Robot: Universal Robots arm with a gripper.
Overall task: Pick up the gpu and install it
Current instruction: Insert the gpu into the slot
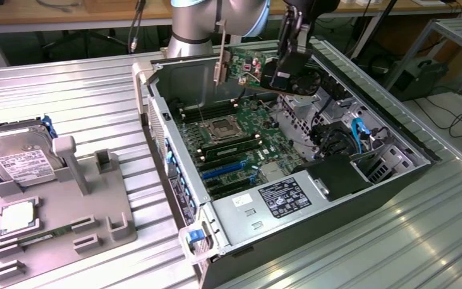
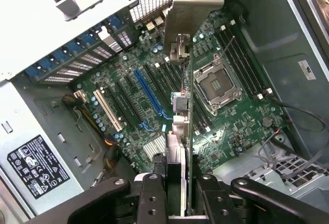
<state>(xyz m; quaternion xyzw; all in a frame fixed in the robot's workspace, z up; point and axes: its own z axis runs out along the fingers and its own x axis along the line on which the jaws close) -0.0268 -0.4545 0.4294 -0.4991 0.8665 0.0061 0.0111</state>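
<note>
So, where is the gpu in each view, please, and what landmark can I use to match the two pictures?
Exterior view: the gpu hangs from the hand, raised above the open computer case, near the top centre of the picture.
Wrist view: the gpu is seen edge-on, a thin vertical card running up the middle from the hand.
Shared landmark: the empty CPU socket on the motherboard.
</note>
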